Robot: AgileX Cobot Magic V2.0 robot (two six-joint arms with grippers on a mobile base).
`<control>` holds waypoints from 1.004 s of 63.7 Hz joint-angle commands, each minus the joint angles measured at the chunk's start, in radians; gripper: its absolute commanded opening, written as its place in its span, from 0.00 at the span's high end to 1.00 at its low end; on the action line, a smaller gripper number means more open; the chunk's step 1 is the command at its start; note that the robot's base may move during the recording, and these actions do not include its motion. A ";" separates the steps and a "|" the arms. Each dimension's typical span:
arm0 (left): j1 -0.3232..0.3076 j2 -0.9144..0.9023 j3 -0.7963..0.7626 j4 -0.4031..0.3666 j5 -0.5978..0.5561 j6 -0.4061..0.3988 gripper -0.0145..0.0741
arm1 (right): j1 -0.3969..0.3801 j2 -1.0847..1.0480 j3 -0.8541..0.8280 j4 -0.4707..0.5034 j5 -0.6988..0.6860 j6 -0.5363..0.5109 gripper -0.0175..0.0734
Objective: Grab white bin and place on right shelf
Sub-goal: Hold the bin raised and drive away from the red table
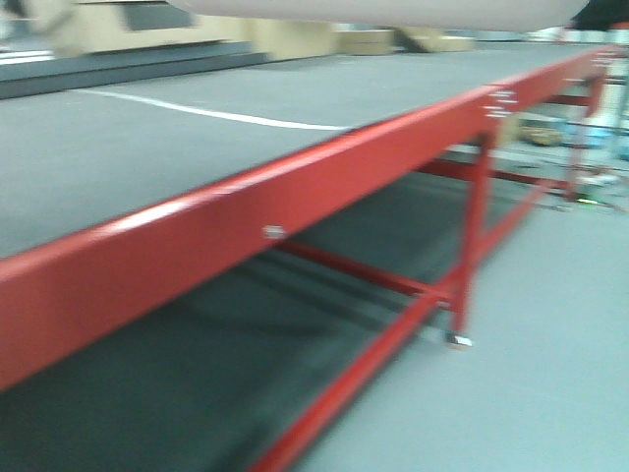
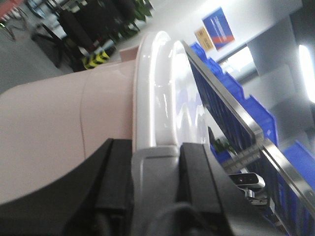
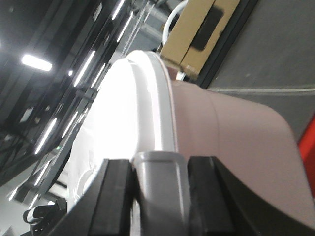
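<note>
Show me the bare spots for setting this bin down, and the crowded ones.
Bare: the grey mat top between the red rail and far cardboard boxes; the floor right of that rail. Crowded: blue bins behind the steel shelf rail, close beside the white bin.

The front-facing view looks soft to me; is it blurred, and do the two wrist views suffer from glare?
Front-facing view: motion-blurred, the red-framed table with dark mat smeared. Left wrist view: fairly sharp, with bright reflections on the glossy white lid of the pinkish-white plastic bin. Right wrist view: the lid is blown out to plain white by glare.
</note>
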 commanded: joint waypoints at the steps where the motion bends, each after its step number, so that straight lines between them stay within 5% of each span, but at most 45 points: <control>1: -0.054 -0.055 -0.043 -0.151 0.350 -0.006 0.98 | 0.031 -0.030 -0.041 0.082 0.160 -0.001 0.73; 64: -0.054 -0.055 -0.043 -0.151 0.350 -0.006 0.98 | 0.031 -0.030 -0.041 0.082 0.160 -0.001 0.73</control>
